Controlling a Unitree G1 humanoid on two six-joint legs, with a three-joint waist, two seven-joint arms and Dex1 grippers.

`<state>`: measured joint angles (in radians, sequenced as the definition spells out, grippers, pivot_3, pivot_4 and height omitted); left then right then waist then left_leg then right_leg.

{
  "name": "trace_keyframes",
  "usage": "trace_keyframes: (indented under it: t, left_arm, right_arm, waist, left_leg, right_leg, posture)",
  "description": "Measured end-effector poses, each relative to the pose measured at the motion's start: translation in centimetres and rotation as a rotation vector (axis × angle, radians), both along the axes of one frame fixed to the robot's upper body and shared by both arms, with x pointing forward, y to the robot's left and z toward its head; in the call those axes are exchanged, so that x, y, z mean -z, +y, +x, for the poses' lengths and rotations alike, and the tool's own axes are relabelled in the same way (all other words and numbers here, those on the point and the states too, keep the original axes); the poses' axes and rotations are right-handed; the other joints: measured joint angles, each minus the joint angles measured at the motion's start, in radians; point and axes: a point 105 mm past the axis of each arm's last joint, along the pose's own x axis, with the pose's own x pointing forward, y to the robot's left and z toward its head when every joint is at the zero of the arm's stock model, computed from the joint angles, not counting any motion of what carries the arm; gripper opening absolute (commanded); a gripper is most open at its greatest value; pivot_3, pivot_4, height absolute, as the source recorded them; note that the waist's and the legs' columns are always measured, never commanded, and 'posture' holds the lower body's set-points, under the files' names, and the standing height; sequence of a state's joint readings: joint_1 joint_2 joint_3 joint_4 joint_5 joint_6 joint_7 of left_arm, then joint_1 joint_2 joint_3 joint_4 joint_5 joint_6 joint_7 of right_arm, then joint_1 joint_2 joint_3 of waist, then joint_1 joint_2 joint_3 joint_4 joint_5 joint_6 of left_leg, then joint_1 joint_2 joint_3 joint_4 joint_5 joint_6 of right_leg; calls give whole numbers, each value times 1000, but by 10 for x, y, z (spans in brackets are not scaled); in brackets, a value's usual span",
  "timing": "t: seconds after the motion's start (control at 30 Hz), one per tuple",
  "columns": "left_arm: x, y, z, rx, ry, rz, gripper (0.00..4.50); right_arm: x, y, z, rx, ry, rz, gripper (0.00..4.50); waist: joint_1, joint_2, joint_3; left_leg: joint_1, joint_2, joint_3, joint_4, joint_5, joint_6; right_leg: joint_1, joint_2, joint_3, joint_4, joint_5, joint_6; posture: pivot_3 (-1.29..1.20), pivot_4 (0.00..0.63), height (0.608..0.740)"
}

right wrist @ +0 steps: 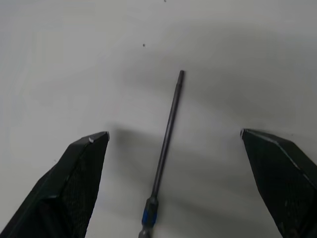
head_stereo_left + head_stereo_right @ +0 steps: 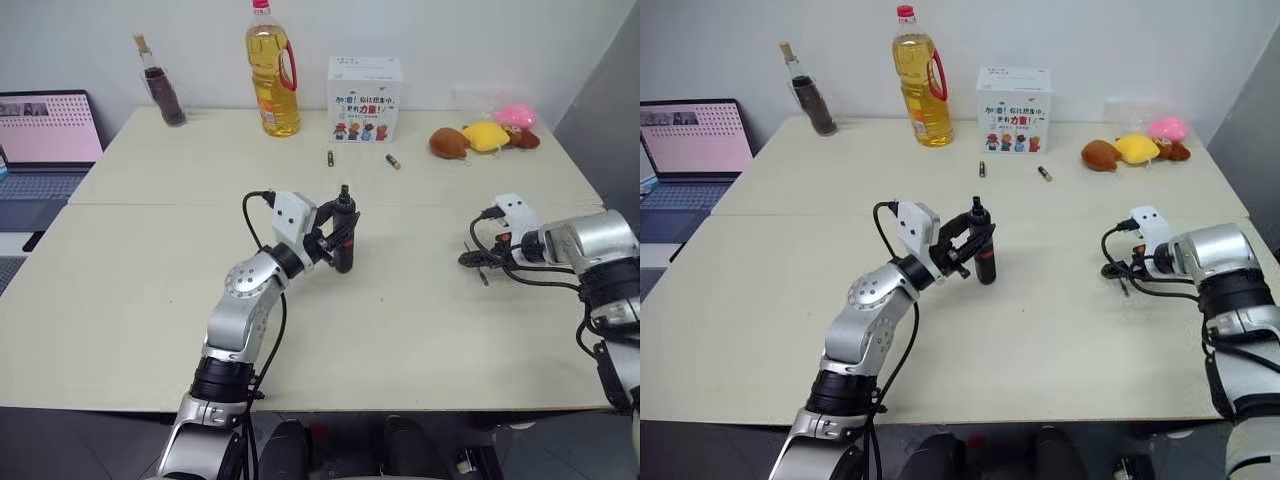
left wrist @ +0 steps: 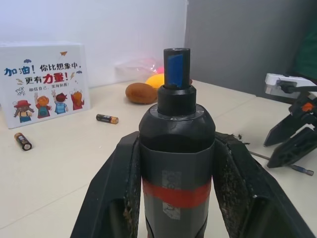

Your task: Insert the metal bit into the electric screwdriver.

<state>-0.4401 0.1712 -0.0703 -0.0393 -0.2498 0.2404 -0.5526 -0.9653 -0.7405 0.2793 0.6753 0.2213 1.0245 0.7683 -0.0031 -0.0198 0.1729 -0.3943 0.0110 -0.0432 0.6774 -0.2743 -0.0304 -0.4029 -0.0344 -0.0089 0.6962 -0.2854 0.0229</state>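
Nearest, the left gripper is pressed tight around the pen-shaped black electric screwdriver with a red band and blue tip, holding it upright well above the cream table. Off to the right, the right gripper hangs spread wide over the thin grey metal bit, which lies flat on the table between its fingers — one bit, one screwdriver. The bit looks light, stiff and slick, likely to roll; I'd pinch it mid-shaft. Farther back lie two stubby batteries — then one yellow oil bottle.
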Motion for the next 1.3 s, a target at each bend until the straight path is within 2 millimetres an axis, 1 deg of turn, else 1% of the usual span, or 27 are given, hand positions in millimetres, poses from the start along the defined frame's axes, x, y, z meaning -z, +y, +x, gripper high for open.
trace_keyframes:
  t: [0.07,0.13,0.17,0.27,0.4,0.47,0.57,0.63,0.73,0.77,0.83,0.9,1.0,1.1,1.2,1.27,1.3]
  left_arm:
    - [0,1,0,-6,4,1,1672]
    - [1,1,0,-15,10,1,1672]
    - [2,2,0,-17,12,1,1672]
    - [2,2,0,-19,15,2,1672]
    - [2,4,0,-20,16,8,1672]
    - [3,3,0,-20,21,11,1672]
    - [3,2,0,-15,24,12,1672]
    - [3,1,-1,-10,25,11,1672]
    - [3,1,-1,-9,25,11,1672]
    - [3,1,-1,-8,25,12,1672]
    - [3,0,-1,-6,25,12,1672]
    - [3,0,-1,-4,25,13,1672]
    - [4,0,-1,-2,27,15,1672]
    - [4,-1,-1,-1,30,18,1672]
    - [5,-1,-2,6,29,25,1672]
    - [4,0,-2,7,24,31,1672]
    - [3,1,-2,6,22,33,1672]
  right_arm:
    - [1,-1,3,5,8,3,4500]
    - [2,-1,6,10,18,11,4121]
    - [3,-1,7,13,22,10,4025]
    - [4,-4,8,14,32,1,3247]
    - [4,-3,10,-16,32,-16,3247]
    - [7,-2,9,-45,38,-43,2953]
    - [9,-2,6,-90,42,-81,2250]
    - [10,3,3,-129,46,-83,1761]
    - [10,7,0,-144,54,-74,1104]
    - [10,8,-1,-143,58,-73,789]
    - [10,10,-2,-147,63,-72,355]
    - [11,12,-3,-150,65,-62,50]
    - [12,12,-4,-154,63,-59,50]
    - [13,13,-4,-168,56,-68,50]
    - [13,16,-5,-227,13,-58,50]
    - [9,29,-4,-270,-42,30,50]
    - [6,39,-3,-299,-71,75,50]
  waist:
    - [0,0,-2]
    - [-1,-1,-5]
    - [-1,-2,-6]
    - [-1,-2,-8]
    - [-5,-2,-9]
    - [-6,-2,-11]
    - [-5,-2,-12]
    - [-6,-2,-13]
    - [-6,-1,-13]
    - [-6,-1,-13]
    - [-5,-1,-13]
    - [-5,-1,-13]
    - [-5,-1,-13]
    - [-5,-1,-13]
    - [-6,-1,-13]
    - [-14,-1,-12]
    - [-19,1,-11]
  left_leg:
    - [1,0,1,0,0,0]
    - [1,0,2,0,0,0]
    - [2,0,2,0,0,0]
    - [2,0,2,0,0,0]
    - [2,1,2,-1,0,0]
    - [2,1,2,-1,0,0]
    - [2,1,2,-1,0,0]
    - [2,1,1,-1,0,0]
    - [2,1,0,-2,0,0]
    - [2,1,-1,-2,0,0]
    - [2,1,-2,-2,0,0]
    - [2,1,-3,-2,0,0]
    - [5,1,-5,-2,0,0]
    - [15,1,-5,-8,0,0]
    - [16,1,-5,-13,0,0]
    - [16,1,-5,-14,0,0]
    - [15,1,-5,-14,0,0]
  right_leg:
    - [0,0,0,0,0,0]
    - [1,0,0,0,0,0]
    - [1,0,0,0,0,0]
    - [1,0,0,0,0,0]
    - [1,1,0,0,0,0]
    - [1,1,0,0,0,0]
    - [1,1,0,-1,0,0]
    - [1,1,0,-1,0,0]
    - [1,1,0,-1,0,0]
    - [1,1,0,-1,0,0]
    - [1,1,0,-1,0,0]
    - [2,1,0,-2,0,0]
    - [7,1,-1,-4,0,0]
    - [16,1,-1,-11,0,0]
    - [17,1,-1,-16,0,0]
    - [16,1,0,-16,0,0]
    - [16,1,0,-16,0,0]
  posture:
    - [0,150,740]
    - [0,150,740]
    - [0,150,740]
    - [0,150,740]
    - [0,150,740]
    - [0,150,740]
    - [0,150,740]
    - [0,150,740]
    - [0,150,740]
    - [0,150,740]
    - [0,150,740]
    - [0,150,740]
    - [0,150,740]
    - [0,150,740]
    - [0,150,740]
    - [0,150,740]
    - [0,150,740]
